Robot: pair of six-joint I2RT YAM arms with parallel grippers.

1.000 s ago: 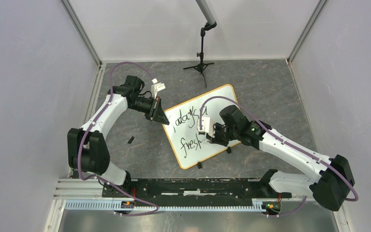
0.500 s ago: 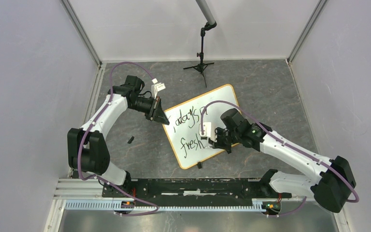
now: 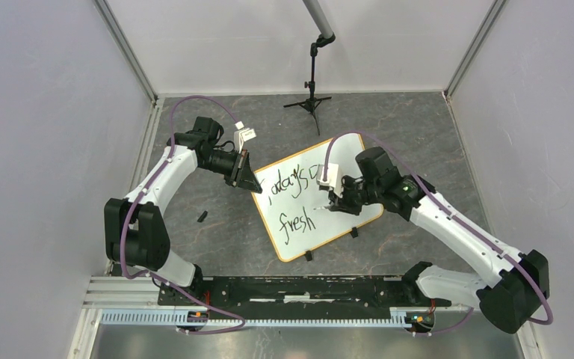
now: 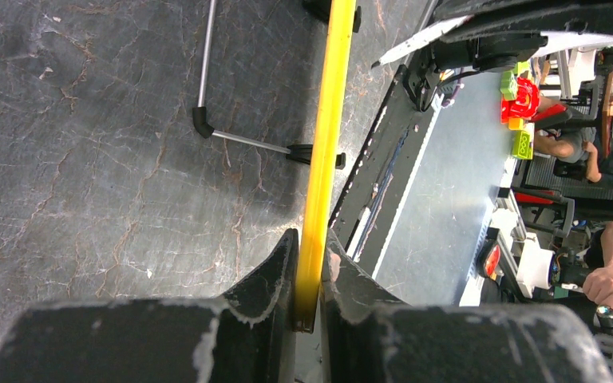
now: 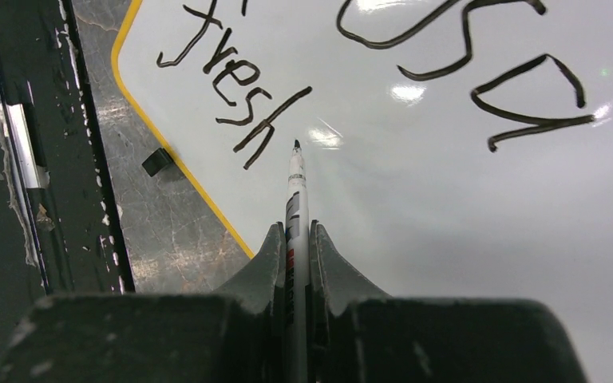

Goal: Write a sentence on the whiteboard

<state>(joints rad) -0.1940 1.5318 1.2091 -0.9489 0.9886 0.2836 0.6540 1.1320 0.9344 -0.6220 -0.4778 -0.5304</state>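
Note:
The whiteboard [image 3: 347, 148] lies tilted on the dark floor, with a yellow rim [image 4: 327, 120]. My left gripper [image 3: 252, 183] is shut on the rim at the board's left corner, its jaws [image 4: 310, 239] pinching the edge. The sentence reads roughly "Today's a" [image 3: 291, 183] on top and "fresh" [image 3: 297, 223] below, the latter also in the right wrist view [image 5: 231, 88]. My right gripper [image 3: 336, 203] [image 5: 297, 231] is shut on a white marker [image 5: 295, 183]. The marker's black tip points at bare board just right of the "h".
A black tripod stand [image 3: 312, 90] rises behind the board. Two black clip feet [image 3: 354, 232] [image 3: 309, 256] sit on the board's near edge. A small black piece [image 3: 202, 217] lies on the floor to the left. The black base rail [image 3: 306, 288] runs along the front.
My right gripper carried the marker from the end of "fresh" up off the board. The left gripper and the board have not moved.

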